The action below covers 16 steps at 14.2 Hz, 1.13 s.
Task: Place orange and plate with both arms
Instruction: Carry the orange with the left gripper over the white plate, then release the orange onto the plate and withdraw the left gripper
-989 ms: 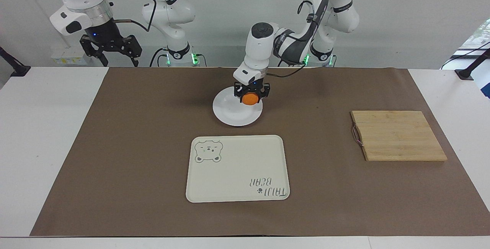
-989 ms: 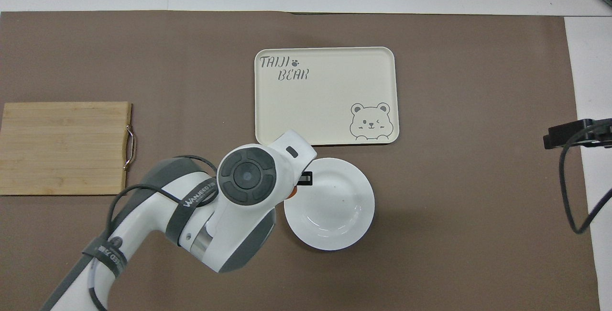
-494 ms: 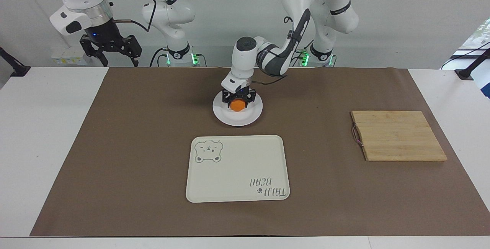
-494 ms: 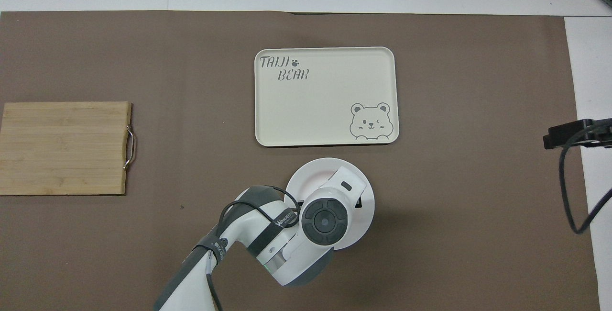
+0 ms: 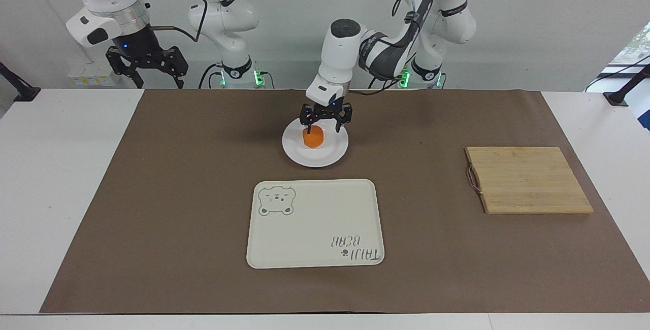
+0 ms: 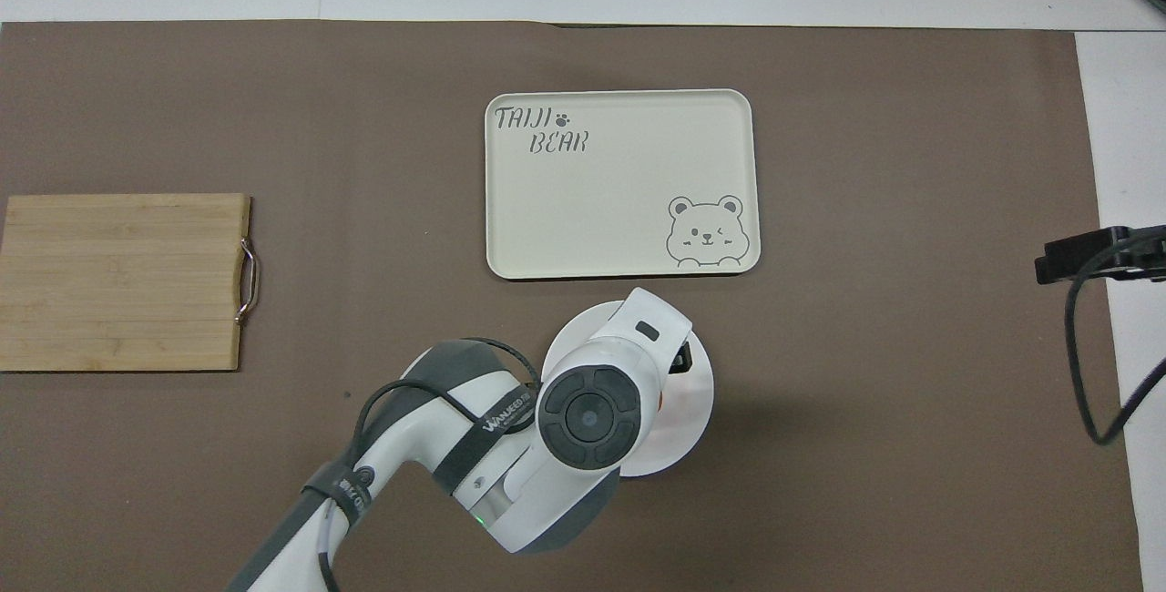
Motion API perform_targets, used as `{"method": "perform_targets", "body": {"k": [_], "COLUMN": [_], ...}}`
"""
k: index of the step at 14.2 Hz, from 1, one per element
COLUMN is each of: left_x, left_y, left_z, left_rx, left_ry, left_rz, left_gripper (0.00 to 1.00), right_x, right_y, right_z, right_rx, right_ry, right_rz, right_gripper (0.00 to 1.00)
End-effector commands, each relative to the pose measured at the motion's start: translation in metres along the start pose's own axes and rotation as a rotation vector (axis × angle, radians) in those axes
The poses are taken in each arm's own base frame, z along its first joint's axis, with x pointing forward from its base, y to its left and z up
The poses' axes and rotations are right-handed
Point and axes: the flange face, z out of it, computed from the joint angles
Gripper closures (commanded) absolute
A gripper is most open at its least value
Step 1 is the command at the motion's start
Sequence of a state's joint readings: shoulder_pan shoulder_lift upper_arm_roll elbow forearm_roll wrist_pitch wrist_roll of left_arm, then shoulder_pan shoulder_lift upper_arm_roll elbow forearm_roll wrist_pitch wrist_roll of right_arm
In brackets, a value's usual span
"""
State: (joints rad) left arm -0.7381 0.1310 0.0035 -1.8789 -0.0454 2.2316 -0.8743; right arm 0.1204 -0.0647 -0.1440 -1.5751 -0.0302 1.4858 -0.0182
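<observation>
While the right arm waits with its right hand (image 5: 148, 68) open above its own end of the table (image 5: 76, 167), the left arm draws up from the plate (image 5: 330, 155), which sits just nearer the robots than the bear tray (image 5: 315, 223). Its left hand (image 5: 324, 123), clamped on the orange (image 5: 313, 137) a second ago, now hangs spread open just above the fruit, released onto the plate. That likely leaves the plate itself to be moved.
</observation>
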Motion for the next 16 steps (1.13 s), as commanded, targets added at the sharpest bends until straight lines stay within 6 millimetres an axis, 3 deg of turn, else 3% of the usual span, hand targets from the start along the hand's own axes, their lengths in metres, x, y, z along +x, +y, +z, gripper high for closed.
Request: {"method": "perform_targets", "body": {"k": [1, 5, 8, 12, 16], "left_x": [0.039, 0.092, 0.115, 0.150, 0.174], "left_y": [-0.027, -0.072, -0.102, -0.160, -0.213], "left_z": [-0.035, -0.070, -0.093, -0.117, -0.128], "left_rx": [0.026, 0.051, 0.064, 0.074, 0.091], "left_ry": [-0.007, -0.012, -0.013, -0.003, -0.009], "left_rz": [0.063, 0.129, 0.139, 0.191, 0.245], "left_gripper": [0.00, 0.00, 0.00, 0.00, 0.00], "right_x": [-0.004, -0.004, -0.004, -0.004, -0.005], "right_y": [0.004, 0.004, 0.003, 0.004, 0.007], "right_z": [0.000, 0.000, 0.000, 0.000, 0.000], "right_rx": [0.008, 0.008, 0.009, 0.008, 0.008], "right_ry": [0.011, 0.011, 0.011, 0.011, 0.008], "right_rz": [-0.012, -0.012, -0.014, -0.012, -0.008], "right_gripper": [0.00, 0.00, 0.00, 0.00, 0.00]}}
